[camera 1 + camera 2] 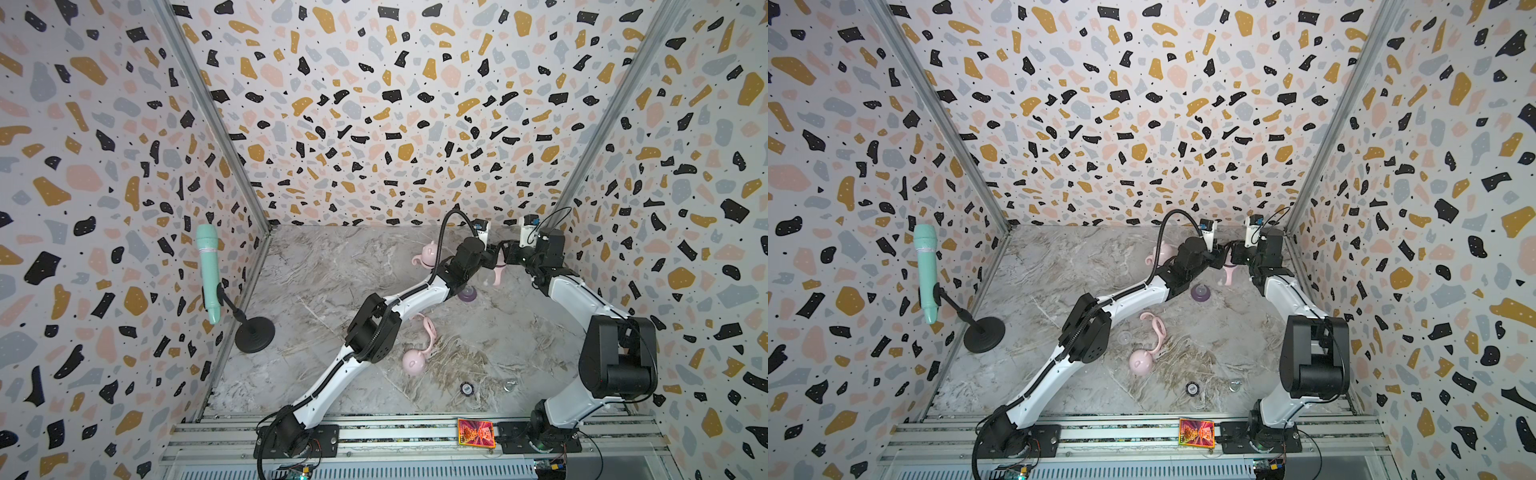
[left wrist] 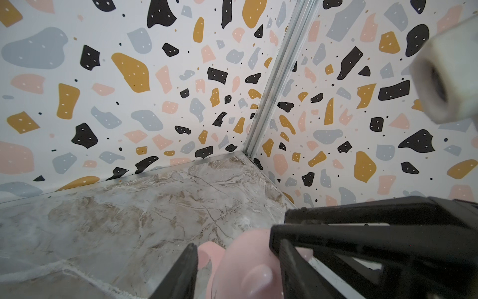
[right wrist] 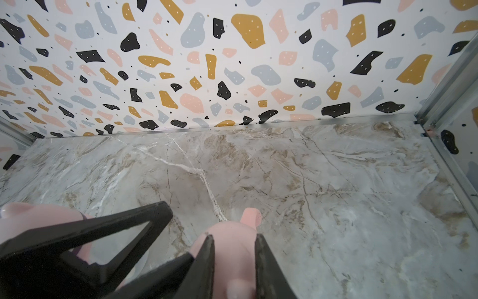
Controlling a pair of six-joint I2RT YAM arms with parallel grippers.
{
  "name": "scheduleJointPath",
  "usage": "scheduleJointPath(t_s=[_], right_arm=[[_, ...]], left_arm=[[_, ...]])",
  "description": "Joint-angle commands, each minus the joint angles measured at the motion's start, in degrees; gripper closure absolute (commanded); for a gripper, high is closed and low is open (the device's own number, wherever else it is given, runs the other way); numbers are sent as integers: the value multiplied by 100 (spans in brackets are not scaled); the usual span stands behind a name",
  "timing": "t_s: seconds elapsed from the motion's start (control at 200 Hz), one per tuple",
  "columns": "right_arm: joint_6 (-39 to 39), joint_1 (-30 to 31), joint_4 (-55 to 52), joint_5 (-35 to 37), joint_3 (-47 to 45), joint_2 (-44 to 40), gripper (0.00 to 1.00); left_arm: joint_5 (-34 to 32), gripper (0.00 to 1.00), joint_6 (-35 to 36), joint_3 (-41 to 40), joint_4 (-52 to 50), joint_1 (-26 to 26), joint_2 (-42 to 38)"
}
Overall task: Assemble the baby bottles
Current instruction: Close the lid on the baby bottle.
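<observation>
At the far right of the table both grippers meet on one baby bottle, held above the marble. My left gripper [image 2: 232, 248] [image 1: 495, 252] is part open around its pink top, with a pink handle [image 1: 497, 276] hanging below. From the other side my right gripper [image 3: 234, 240] [image 1: 505, 254] is shut on its pink dome cap [image 3: 232, 248]. Another capped bottle [image 1: 428, 253] stands behind the left arm. A purple teat collar [image 1: 467, 294], a pink two-handled ring [image 1: 430, 332] and a pink dome cap [image 1: 413, 362] lie loose mid-table. A clear bottle part [image 1: 1124, 337] shows beside the left arm.
A mint-green microphone [image 1: 208, 270] on a black stand [image 1: 254, 334] stands by the left wall. A small black disc [image 1: 467, 388] and a metal ring [image 1: 509, 384] lie near the front. A red card [image 1: 476, 432] sits on the front rail. The back wall and right corner post are close.
</observation>
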Motion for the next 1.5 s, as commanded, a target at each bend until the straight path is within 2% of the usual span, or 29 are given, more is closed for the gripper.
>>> scheduleJointPath(t_s=[0.0,0.315,0.656,1.036,1.497], right_arm=[[-70,82,-210,61,-300,-98,74],[73,179,-86,96,-1032,-239,74],[201,269,-51,113,-1232,89,74],[390,288,-127,143,-1541,210,74],[617,365,-321,162,-1684,342,74]], left_arm=[[56,51,21,154,296,12,136],[219,57,33,12,304,19,113],[548,67,69,-195,340,14,138],[1137,70,217,-403,337,17,147],[1355,74,188,-769,259,8,70]])
